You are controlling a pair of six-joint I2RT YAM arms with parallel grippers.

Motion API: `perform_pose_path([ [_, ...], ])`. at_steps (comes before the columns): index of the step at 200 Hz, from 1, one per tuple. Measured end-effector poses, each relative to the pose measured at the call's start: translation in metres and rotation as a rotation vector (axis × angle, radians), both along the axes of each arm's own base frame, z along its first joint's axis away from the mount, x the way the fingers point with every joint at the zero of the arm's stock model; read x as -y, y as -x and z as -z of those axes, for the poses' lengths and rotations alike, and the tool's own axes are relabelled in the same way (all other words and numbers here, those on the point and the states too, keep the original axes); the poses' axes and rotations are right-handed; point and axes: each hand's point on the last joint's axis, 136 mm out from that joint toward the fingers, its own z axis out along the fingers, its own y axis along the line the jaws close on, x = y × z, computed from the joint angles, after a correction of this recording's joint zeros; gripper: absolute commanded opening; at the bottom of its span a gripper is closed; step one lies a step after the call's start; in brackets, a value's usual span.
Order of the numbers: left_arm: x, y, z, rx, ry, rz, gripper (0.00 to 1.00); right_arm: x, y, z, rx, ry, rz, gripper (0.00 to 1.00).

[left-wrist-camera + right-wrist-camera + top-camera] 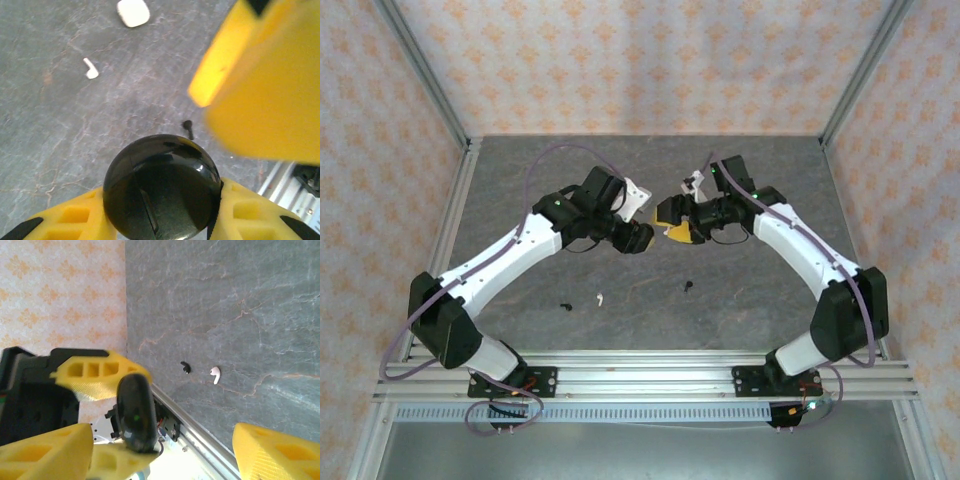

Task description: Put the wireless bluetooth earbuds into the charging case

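Robotics lab cell, aluminium frame (pixel 650 372), patterned backdrop walls (pixel 650 60), grey tabletop (pixel 770 300)

Two arms (left arm (pixel 510 255), right arm (pixel 800 245)), each with one gripper: left gripper (pixel 642 238), right gripper (pixel 670 222). On one table (pixel 770 170), seen from above, four buds: one black bud (pixel 565 305) at left, another black bud (pixel 688 287) at right, one white bud (pixel 600 298) between, another white bud farther back. Two cases: one black case (pixel 162 187), one white case (pixel 133 11)

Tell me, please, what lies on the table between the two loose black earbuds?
A white earbud, seen in the top view, nearer the left black earbud than the right black earbud.
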Motion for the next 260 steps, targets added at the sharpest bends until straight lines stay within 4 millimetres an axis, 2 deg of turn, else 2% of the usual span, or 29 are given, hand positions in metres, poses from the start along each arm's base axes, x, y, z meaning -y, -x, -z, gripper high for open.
perform_pose_path([
  [17,0.007,0.003,-0.008,0.010,0.012,0.019,0.28,-0.005,0.004,0.005,-0.022,-0.001,-0.022,0.65],
  [56,0.010,0.005,-0.010,-0.001,0.008,0.028,0.28,-0.010,0.009,-0.001,-0.028,-0.030,-0.053,0.51],
  [101,0.015,0.002,-0.009,-0.016,0.015,0.038,0.29,-0.012,0.013,-0.006,-0.045,-0.058,-0.075,0.46],
  [127,0.017,0.003,-0.009,-0.028,0.013,0.045,0.29,-0.013,0.016,-0.009,-0.052,-0.078,-0.087,0.30],
  [140,0.019,0.003,-0.009,-0.032,0.009,0.048,0.31,-0.013,0.015,-0.008,-0.053,-0.076,-0.085,0.18],
  [154,0.018,0.003,-0.011,-0.036,0.008,0.044,0.35,-0.012,0.013,-0.009,-0.054,-0.084,-0.080,0.13],
  [177,0.015,-0.001,-0.014,-0.036,0.004,0.025,0.45,-0.015,0.008,-0.012,-0.053,-0.109,-0.066,0.07],
  [196,0.013,-0.006,-0.015,-0.040,-0.004,-0.008,0.56,-0.018,0.003,-0.014,-0.051,-0.138,-0.043,0.05],
  [217,0.016,-0.015,-0.021,-0.037,0.005,-0.049,0.81,-0.020,-0.002,-0.020,-0.040,-0.162,-0.012,0.04],
  [226,0.018,-0.017,-0.027,-0.027,0.014,-0.058,0.99,-0.021,-0.005,-0.025,-0.017,-0.168,0.004,0.03],
  [260,0.013,-0.028,-0.046,0.004,0.052,-0.181,1.00,-0.014,-0.018,-0.045,0.090,-0.164,0.104,0.01],
])
